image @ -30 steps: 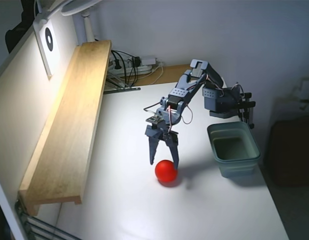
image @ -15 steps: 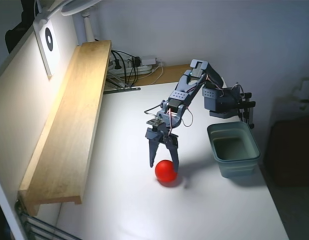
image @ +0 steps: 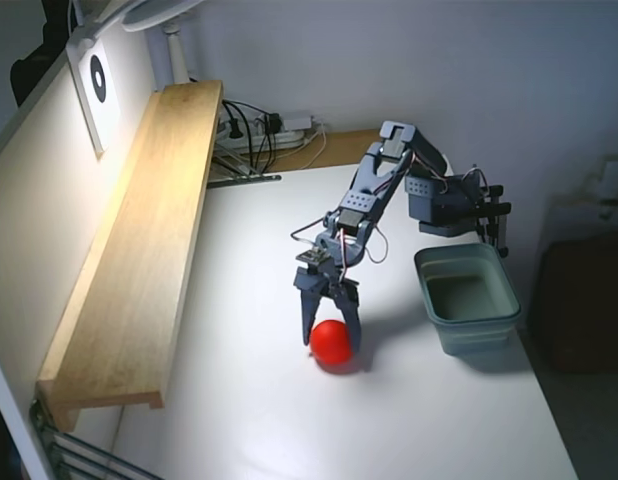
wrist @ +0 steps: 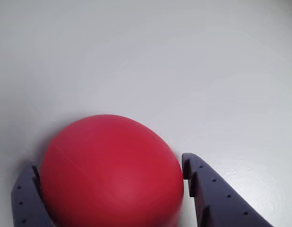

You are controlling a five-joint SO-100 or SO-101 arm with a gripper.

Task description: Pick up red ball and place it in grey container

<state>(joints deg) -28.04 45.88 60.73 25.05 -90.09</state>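
The red ball [image: 332,346] rests on the white table, left of the grey container [image: 475,334] in the fixed view. My gripper [image: 330,340] points down over the ball and is open, with one finger on each side of it. In the wrist view the red ball [wrist: 113,175] fills the lower left, sitting between the two dark fingers of the gripper [wrist: 107,166]. The right finger [wrist: 207,189] is at the ball's edge and the left finger [wrist: 24,198] is close against its other side. The tub's inside looks empty.
A long wooden shelf [image: 139,250] runs along the left wall. Cables and a power strip [image: 264,130] lie at the back. The arm's base [image: 449,205] stands behind the tub. The table's right edge [image: 544,400] runs just past the tub.
The gripper has dropped lower, so its fingers now reach further down on either side of the ball. The ball has not moved.
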